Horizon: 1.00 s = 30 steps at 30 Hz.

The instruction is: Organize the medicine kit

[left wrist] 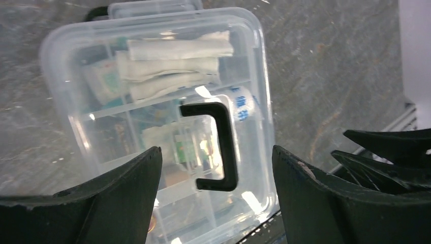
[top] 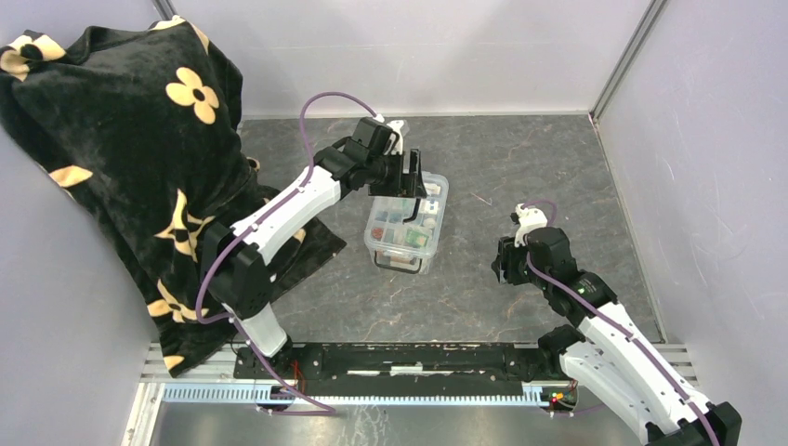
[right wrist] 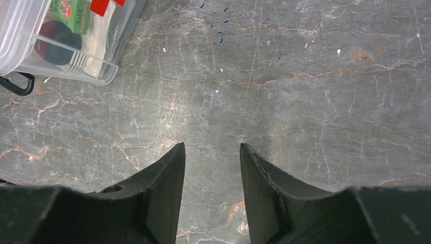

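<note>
Marble tabletop [top: 520,167] — left arm [top: 288,209] outstretched, fingers [left wrist: 127,188] spread above medicine kit [top: 409,237]

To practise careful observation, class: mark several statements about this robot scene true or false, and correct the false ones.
1. The left gripper hovers over the medicine kit, jaws open. True.
2. A black handle sits on the kit's top. True.
3. The right gripper grips that black handle. False: it hangs over the table, holding nothing.
4. The flowered black cloth lies on the table's right side. False: it is on the left.
</note>
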Each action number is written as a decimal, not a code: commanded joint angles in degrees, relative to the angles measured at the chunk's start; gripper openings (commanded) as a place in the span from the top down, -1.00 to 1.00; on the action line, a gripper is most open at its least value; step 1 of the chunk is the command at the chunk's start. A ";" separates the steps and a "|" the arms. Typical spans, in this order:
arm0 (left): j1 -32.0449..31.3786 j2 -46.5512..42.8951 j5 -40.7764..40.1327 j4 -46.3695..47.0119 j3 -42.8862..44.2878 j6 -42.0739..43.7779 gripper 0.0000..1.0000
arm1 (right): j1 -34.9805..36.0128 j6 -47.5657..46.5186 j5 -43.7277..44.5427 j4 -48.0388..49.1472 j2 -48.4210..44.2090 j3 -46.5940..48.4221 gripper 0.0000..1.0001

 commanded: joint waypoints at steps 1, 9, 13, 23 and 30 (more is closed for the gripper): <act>0.40 -3.44 -6.08 0.41 -1.33 4.50 -0.69 | -0.03 -0.50 0.31 -0.35 -0.82 1.95 0.00; -0.12 -2.40 -10.20 0.33 -2.66 5.60 -0.59 | -0.06 -0.33 -0.92 0.20 -0.21 1.69 0.00; -0.43 -1.55 -10.12 0.24 -2.94 5.98 -0.55 | -0.06 -0.19 -0.99 0.52 -0.06 1.43 0.00; -2.69 0.74 -10.61 0.11 -2.67 6.37 -0.48 | -0.05 -0.37 -0.91 0.67 -0.29 0.47 0.00; -3.86 2.13 -13.01 -1.72 -1.62 7.10 -0.46 | -0.10 -0.62 -0.69 0.37 -0.64 0.21 -0.01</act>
